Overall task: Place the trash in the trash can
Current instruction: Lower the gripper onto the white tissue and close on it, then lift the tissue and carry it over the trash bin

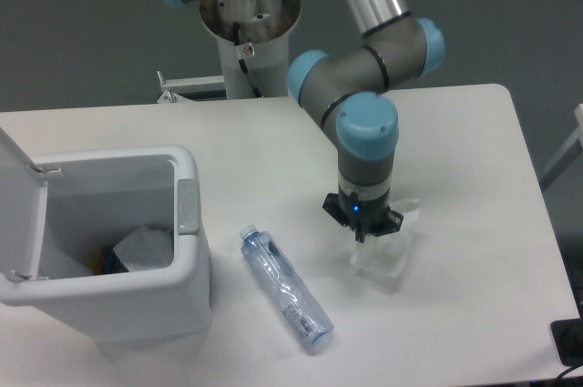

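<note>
Translucent white, the crumpled wrapper hangs right of centre above the white table, from the gripper, which points straight down. How wide the jaws stand cannot be told; the wrist hides them. The clear crushed bottle with blue cap lies diagonally left of the wrapper, apart from it. At the near left corner stands the white trash can, lid flipped open, some paper inside. Bare tabletop lies right of the gripper towards the table's right edge.
</note>
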`<control>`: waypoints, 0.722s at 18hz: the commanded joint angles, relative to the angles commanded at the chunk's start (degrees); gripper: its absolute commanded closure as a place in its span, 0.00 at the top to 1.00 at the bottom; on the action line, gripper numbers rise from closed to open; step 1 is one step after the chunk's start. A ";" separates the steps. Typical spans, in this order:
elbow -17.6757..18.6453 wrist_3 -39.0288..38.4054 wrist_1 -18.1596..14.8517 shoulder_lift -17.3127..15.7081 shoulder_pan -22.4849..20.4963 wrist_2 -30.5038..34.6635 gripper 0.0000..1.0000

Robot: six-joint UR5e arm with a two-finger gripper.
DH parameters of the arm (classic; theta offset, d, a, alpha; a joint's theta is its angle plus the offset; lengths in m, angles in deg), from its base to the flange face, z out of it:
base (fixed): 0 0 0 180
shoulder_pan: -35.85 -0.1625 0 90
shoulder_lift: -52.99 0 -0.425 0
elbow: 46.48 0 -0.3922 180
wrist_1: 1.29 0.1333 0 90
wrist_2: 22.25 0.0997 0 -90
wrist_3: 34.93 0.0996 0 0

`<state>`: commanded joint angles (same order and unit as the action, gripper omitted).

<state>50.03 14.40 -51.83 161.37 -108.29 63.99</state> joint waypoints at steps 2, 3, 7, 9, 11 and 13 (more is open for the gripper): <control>-2.63 -7.98 0.00 -1.41 -0.44 -6.32 0.00; -4.39 -12.46 0.00 -2.03 -0.27 -8.44 0.00; -7.91 -30.83 0.18 -6.94 0.61 -14.34 0.00; -9.84 -38.31 0.53 -9.93 0.96 -17.24 0.00; -12.48 -45.88 0.79 -11.78 4.20 -17.96 0.00; -14.50 -47.05 0.88 -12.40 9.64 -17.95 0.00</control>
<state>35.52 -32.64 -50.95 148.97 -98.65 46.04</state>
